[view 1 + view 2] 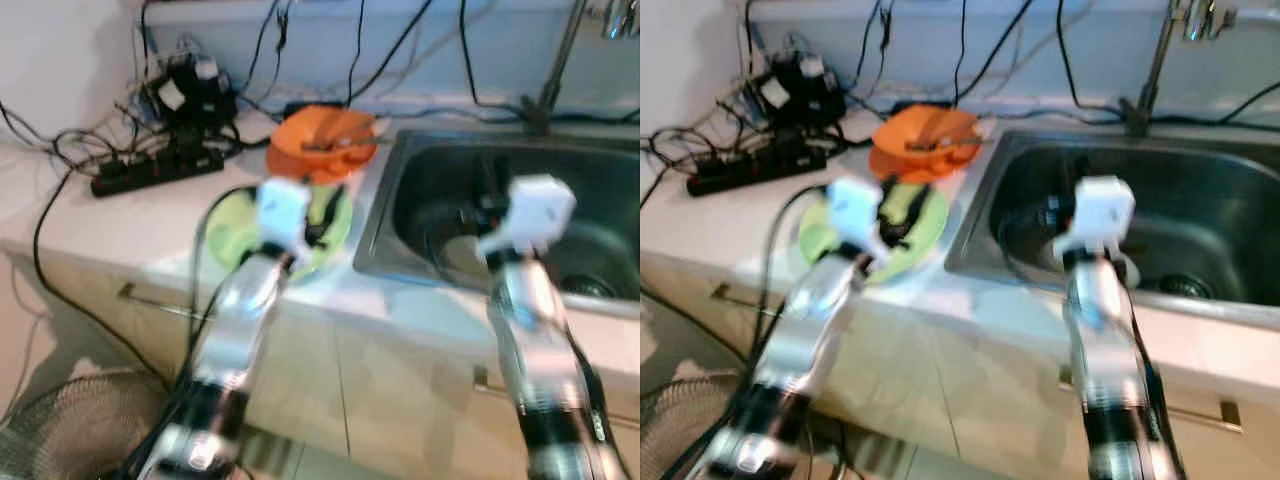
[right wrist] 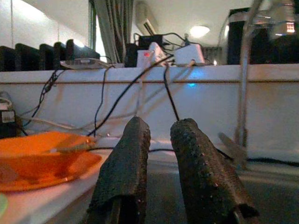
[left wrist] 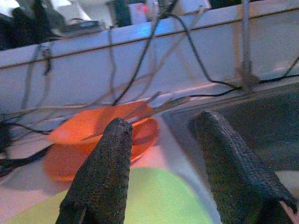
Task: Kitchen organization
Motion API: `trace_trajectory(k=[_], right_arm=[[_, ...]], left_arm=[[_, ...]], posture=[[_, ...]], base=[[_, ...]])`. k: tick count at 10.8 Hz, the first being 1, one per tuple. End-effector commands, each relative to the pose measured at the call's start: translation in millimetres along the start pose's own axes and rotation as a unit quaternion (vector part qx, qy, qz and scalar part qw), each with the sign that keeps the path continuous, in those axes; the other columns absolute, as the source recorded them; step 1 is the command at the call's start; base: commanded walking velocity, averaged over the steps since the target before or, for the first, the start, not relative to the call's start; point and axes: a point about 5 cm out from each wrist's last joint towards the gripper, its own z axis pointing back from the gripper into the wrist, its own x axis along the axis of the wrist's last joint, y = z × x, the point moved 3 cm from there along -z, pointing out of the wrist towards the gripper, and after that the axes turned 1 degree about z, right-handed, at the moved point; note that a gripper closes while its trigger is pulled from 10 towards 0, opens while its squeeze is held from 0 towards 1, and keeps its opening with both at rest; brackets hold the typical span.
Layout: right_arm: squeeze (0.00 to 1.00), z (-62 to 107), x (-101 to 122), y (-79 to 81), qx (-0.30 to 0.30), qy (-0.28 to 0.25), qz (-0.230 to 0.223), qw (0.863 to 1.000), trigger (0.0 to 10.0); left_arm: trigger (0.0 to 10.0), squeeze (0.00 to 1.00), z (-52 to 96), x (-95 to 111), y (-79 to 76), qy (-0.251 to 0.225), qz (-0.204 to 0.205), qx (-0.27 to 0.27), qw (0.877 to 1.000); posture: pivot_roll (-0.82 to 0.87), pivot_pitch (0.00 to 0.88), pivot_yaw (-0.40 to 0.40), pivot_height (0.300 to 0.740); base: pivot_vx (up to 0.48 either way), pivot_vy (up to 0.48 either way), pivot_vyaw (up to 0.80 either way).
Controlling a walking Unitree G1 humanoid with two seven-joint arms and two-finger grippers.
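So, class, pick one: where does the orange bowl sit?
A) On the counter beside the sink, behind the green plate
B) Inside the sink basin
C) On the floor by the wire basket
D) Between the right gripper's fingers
A: the orange bowl rests on the counter left of the sink, just behind the green plate.

An orange bowl (image 1: 322, 141), a light green plate (image 1: 232, 230), a grey steel sink (image 1: 430, 190), black cables (image 1: 150, 170).

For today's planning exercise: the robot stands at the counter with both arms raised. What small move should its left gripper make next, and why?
Probably lower the left gripper onto the green plate. Its fingers are open, hovering just above the plate, which lies on the counter beside the sink, with the orange bowl behind. Nothing is held yet.
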Motion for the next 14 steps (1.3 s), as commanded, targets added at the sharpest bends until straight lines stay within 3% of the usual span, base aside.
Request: trace_trajectory(k=[1,5,9,10,11,14], right_arm=[[0.00,9.0,0.7,2.8,0.007,0.007,-0.006,1.000,10.0],[0.00,49.9,-16.8,-1.1,0.035,0.067,0.004,0.997,10.0],[0.00,57.3,-24.3,8.4,0.026,0.088,-0.014,0.996,10.0],[0.00,54.0,-25.0,11.5,0.026,0.088,-0.017,0.996,10.0],[0.00,51.5,-25.1,14.3,0.030,0.089,-0.016,0.995,10.0],[0.00,49.7,-25.8,14.9,0.028,0.092,-0.018,0.995,10.0]], left_arm=[[10.0,0.00,9.2,3.3,14.5,-0.014,-0.019,0.028,0.999],[10.0,0.00,53.1,-12.2,40.4,0.013,-0.071,0.065,0.995],[10.0,0.00,76.8,-8.6,50.9,0.031,-0.086,0.086,0.992],[10.0,0.00,76.8,-8.7,62.1,0.035,-0.015,0.133,0.990],[10.0,0.00,74.4,-7.8,78.7,0.037,0.072,0.189,0.979],[10.0,0.00,76.5,-4.0,104.4,0.066,0.132,0.236,0.960]], posture=[[0.00,0.000,0.144,0.740],[0.00,0.000,0.145,0.740],[0.04,0.001,0.136,0.740],[0.04,0.001,0.136,0.740],[0.04,0.007,0.133,0.740],[0.05,0.015,0.129,0.740]], base=[[0.000,0.000,0.00],[0.000,0.000,0.00],[0.000,0.000,0.00],[0.000,0.000,0.00],[0.000,0.000,0.00],[0.000,0.000,0.00]])
